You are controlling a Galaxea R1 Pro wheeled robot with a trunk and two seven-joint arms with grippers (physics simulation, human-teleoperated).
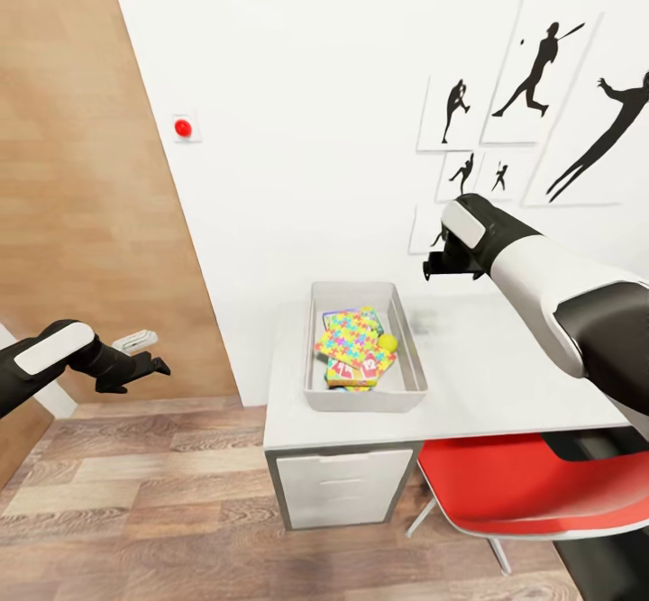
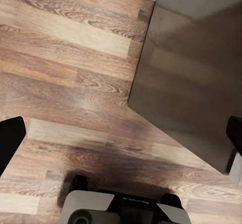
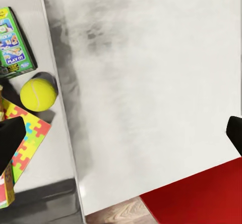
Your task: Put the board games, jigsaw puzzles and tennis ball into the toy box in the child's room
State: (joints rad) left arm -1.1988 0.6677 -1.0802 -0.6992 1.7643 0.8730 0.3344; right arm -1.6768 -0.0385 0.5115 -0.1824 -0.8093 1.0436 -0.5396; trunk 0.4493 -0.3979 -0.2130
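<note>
**Toy box filled on the white table, both my grippers empty**

I am facing a white table (image 1: 505,376) set against a white wall (image 1: 306,132). The grey toy box (image 1: 317,349) is sitting on the table near its left end. Inside it, a jigsaw puzzle (image 1: 350,338) in yellow, green, pink and blue is lying on top of the pile, tilted, with the tennis ball (image 1: 388,342) resting just beside it against the box's right wall. A board game (image 1: 362,370) with red patches is poking out beneath the puzzle at the near end. In my right wrist view, a green board game (image 3: 14,45) is lying flat in the box, near the ball (image 3: 38,94) and the puzzle's edge (image 3: 27,138).

My right gripper (image 1: 439,265) is hovering above the table, to the right of the box and apart from it; its fingers are spread wide and nothing is between them. My left gripper (image 1: 155,366) is hanging out over the wood floor (image 1: 135,502), well to the left of the table, its fingers likewise wide apart and holding nothing. A red chair (image 1: 523,484) is tucked under the table's near edge. Black silhouette posters (image 1: 541,69) are hanging on the wall above the table, and a red button (image 1: 183,127) is mounted further left.
</note>
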